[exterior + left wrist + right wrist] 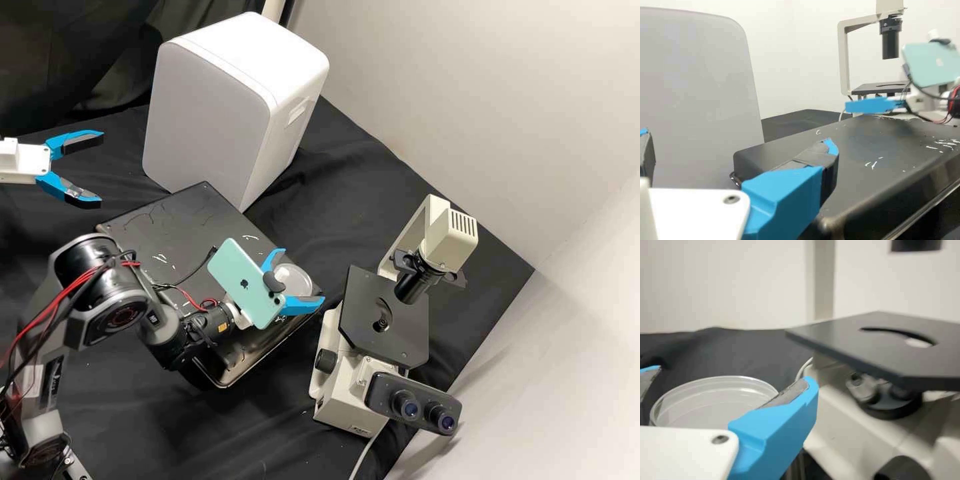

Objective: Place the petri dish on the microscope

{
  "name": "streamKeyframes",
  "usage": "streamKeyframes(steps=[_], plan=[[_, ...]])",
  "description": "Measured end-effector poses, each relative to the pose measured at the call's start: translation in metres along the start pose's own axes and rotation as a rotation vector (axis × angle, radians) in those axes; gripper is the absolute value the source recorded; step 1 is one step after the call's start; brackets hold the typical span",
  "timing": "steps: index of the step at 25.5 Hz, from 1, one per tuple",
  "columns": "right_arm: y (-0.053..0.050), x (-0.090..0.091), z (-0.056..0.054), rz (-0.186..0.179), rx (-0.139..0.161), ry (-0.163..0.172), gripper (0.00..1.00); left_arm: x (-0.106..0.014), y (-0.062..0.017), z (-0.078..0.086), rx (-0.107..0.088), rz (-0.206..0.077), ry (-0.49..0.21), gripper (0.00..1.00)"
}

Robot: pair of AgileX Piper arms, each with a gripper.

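The clear petri dish (292, 279) is held above the right corner of a black tray (167, 227). My right gripper (300, 277) holds it, with one blue finger on each side of the dish and against its rim. In the right wrist view the dish (710, 400) sits between the fingers (790, 410), and the microscope's black stage (880, 345) is just beyond it. The white microscope (347, 387) stands right of the tray, its stage (383, 317) bare. My left gripper (67, 167) hangs open and empty at the far left, above the bench.
A tall white box (227, 100) stands behind the tray. A mint-green phone-like device (243, 283) rides on the right wrist. The left wrist view shows the tray (880, 145), the white box (695, 100) and the microscope (860, 50). Black cloth covers the bench; a white wall runs along the right.
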Motion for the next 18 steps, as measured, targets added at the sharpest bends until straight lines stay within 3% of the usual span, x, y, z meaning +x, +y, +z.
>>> streamKeyframes(steps=[6, 12, 18], plan=[[0.018, -0.013, -0.001, 0.065, 0.028, 0.016, 0.00, 0.000, 0.0000, 0.000, 0.000, 0.000, 0.000, 1.00], [0.027, -0.021, -0.005, 0.088, 0.023, 0.038, 0.00, 0.000, 0.0000, 0.000, 0.000, 0.000, 0.000, 1.00], [0.030, -0.023, -0.008, 0.100, 0.026, 0.054, 0.00, 0.000, 0.0000, 0.000, 0.000, 0.000, 0.000, 1.00]])
